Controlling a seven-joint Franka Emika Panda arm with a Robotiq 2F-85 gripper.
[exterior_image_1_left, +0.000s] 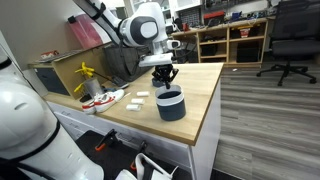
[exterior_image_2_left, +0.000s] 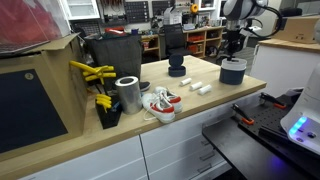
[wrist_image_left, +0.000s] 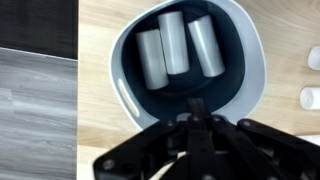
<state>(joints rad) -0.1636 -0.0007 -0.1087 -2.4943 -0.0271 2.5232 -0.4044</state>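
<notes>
Gripper (wrist_image_left: 197, 108) clenched, empty, over 1 cup (wrist_image_left: 113, 70) w/ 3 white cylinders (wrist_image_left: 174, 42); 3 loose cylinders (wrist_image_left: 311, 97) beside.

Three white cylinders (wrist_image_left: 175, 42) in a bowl (wrist_image_left: 254, 70), closed tool (wrist_image_left: 197, 110) overhead

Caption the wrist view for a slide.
Shut gripper poised over a dark cup holding three white cylinders on a wooden table.

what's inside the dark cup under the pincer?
Three white cylinders sit side by side inside the cup, seen in the wrist view. The shut pincer covers the cup's near edge, and the floor beneath the cylinders is hidden.
</notes>
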